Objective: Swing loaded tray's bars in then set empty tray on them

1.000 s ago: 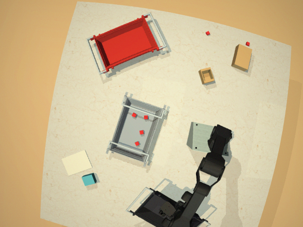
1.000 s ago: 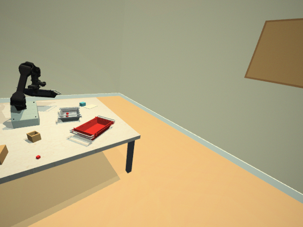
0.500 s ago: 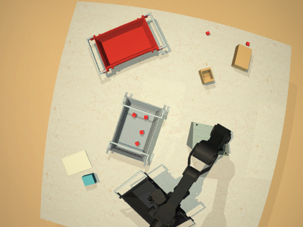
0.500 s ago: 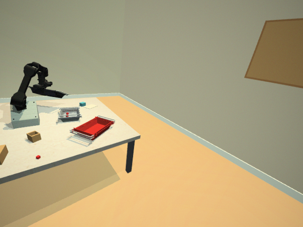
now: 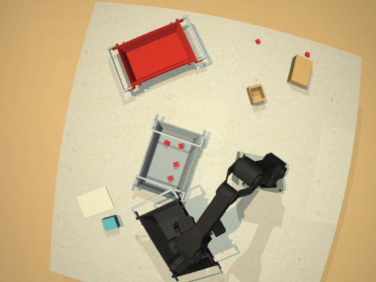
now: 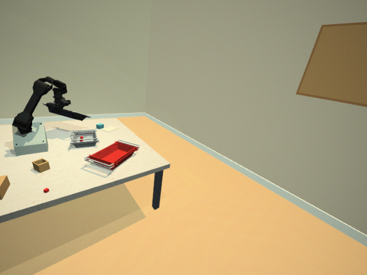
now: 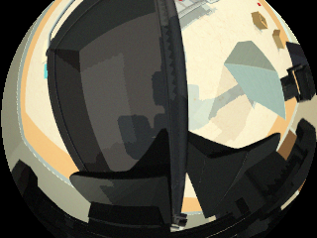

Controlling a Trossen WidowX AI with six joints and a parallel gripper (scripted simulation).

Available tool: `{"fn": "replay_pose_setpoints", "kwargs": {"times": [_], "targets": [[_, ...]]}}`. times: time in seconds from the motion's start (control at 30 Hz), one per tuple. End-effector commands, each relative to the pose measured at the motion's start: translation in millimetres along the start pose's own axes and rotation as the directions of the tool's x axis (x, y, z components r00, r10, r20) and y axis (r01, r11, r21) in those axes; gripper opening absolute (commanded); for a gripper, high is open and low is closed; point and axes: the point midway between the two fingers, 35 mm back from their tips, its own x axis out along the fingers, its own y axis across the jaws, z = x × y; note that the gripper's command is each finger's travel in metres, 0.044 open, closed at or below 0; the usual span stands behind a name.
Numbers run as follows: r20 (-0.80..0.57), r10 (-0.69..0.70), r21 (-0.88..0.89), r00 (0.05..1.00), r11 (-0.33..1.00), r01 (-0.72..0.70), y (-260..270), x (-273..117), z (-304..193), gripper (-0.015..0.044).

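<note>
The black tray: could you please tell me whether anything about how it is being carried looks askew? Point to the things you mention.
Yes. In the exterior view, the black tray (image 5: 157,224) (image 6: 71,113) (image 7: 104,89) hangs visibly tilted from the gripper (image 7: 169,133), one end lower, which looks odd for something meant to be set down level.
</note>
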Motion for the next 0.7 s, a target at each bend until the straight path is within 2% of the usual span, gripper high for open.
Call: {"fn": "replay_pose_setpoints", "kwargs": {"times": [0.0,0.67], "targets": [[0.003,0.038,0.086,0.999,0.996,-0.038,3.1,-11.3,23.6,0.0000],[0.028,0.026,0.413,0.999,0.910,-0.035,-8.9,-4.9,120.0,0.0000]]}}
